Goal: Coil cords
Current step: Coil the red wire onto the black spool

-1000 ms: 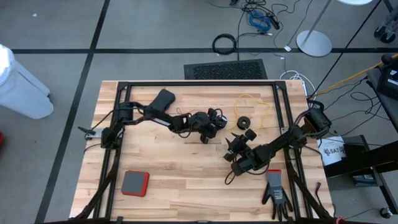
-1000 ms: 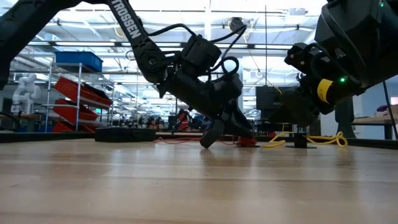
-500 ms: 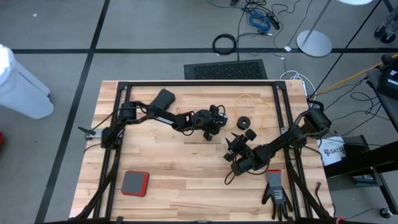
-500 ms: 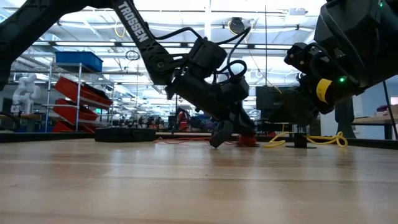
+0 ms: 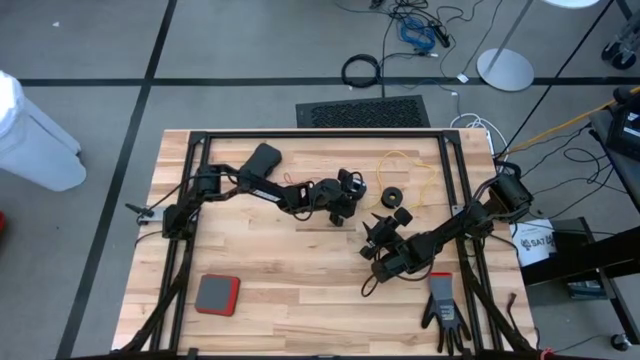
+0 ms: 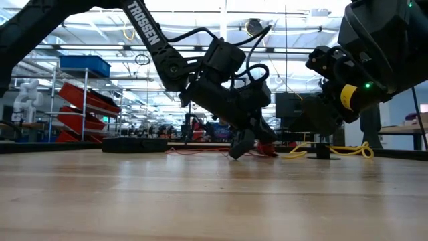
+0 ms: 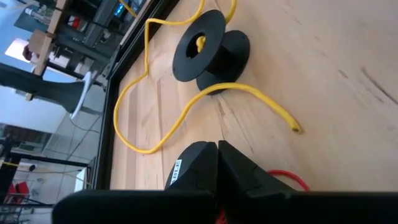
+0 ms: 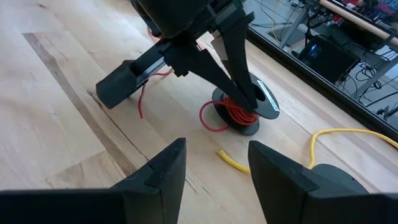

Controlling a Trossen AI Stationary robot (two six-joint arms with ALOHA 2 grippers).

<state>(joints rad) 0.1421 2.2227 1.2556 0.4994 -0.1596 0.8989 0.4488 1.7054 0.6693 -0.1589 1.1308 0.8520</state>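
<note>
Two cords are in play, and the red one is being worked. The left gripper has its fingers pressed tight together, tips down at the small black reel. It appears to be pinching the red cord where the turns pile up on the hub. One loose loop spills off the reel on the side facing the right gripper. A stray tail runs back under the left arm's wrist.

The right gripper hangs just short of that reel, fingers partly open with nothing between them. The left gripper and the reel sit straight ahead of it.

The yellow cord lies uncoiled just beyond the left gripper's closed tips. Its cut end rests on the wooden table, and its own black reel stands a little farther out.

How to do this well? To my eye the reel isn't anchored, so any pull on the cord will likely drag or tip it. The open right gripper looks best used to steady the flange while the left leads the cord round the hub. Light tension and small circles should suit, laying each turn beside the last. That slack loop wants taking up first, or it may snag a finger. The left gripper should also stay low and clear of the yellow end close by.
</note>
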